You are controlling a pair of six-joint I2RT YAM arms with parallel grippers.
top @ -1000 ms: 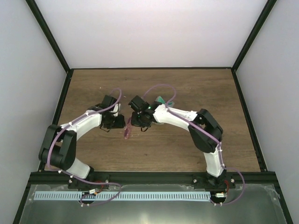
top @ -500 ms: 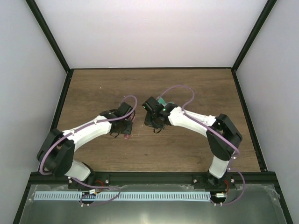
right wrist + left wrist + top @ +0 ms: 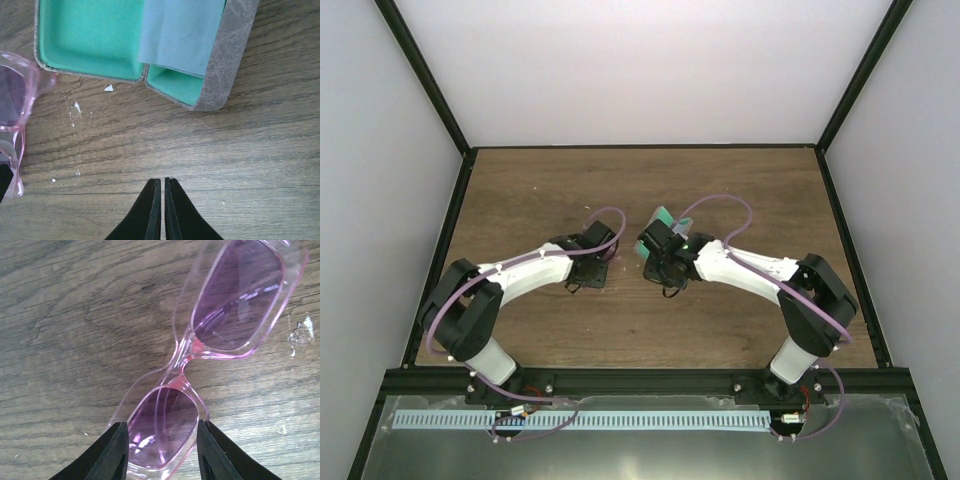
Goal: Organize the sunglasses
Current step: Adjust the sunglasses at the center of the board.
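While lowered close over the brown wood-grain table [image 3: 75, 315], holds the left hand [image 3: 162, 424] open over the slim sunglasses [image 3: 182, 360] of clear pink plastic with magenta-tinted lenses. Narrow there, black fingers [image 3: 112, 455] standing apart above one lens. Bridge and other lens stretching away over the wood. Cannot tell whether resting on the table or just above it. Showing also at the left edge of the right wrist view, just left of an open rectangular case [image 3: 230, 65], grey and textured outside, teal-lined inside, and not touching it. Draped over one end of that lining, a light blue square cloth [image 3: 180, 35]. Nearer than the case, the right hand [image 3: 161, 182], pinched to a hairline slit, holding nothing. Scattered between sunglasses and case, small white flecks [image 3: 75, 107].
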